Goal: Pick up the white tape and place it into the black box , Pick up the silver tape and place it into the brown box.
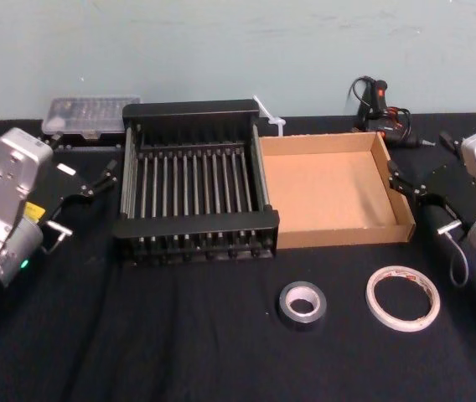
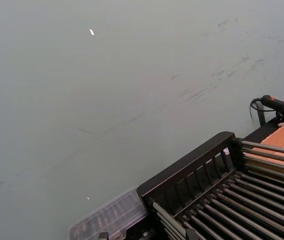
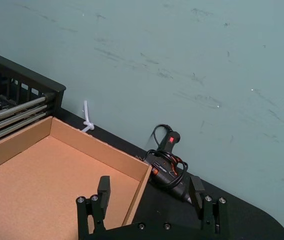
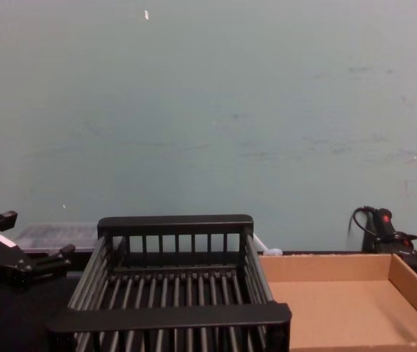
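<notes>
At the right gripper (image 3: 150,185): spread wide, grips nothing, hangs above the outer wall of the brown box (image 1: 347,234). Nearer the robot than this claw and slightly inward, lying flat: the white tape (image 1: 402,297); farther inward, the silver tape (image 1: 302,303). At the left gripper (image 4: 36,236): likewise parted and empty, just outside the black box (image 1: 196,224).

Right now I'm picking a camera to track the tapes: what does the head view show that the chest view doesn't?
Head, not chest: the white tape and silver tape, flat on the black table before the boxes. Chest, not head: the upper teal wall. Both: black box, brown box, open left claw, clear bit case, corded tool. The open right claw, by the brown box's right wall, is plain in head, uncertain in chest.
</notes>
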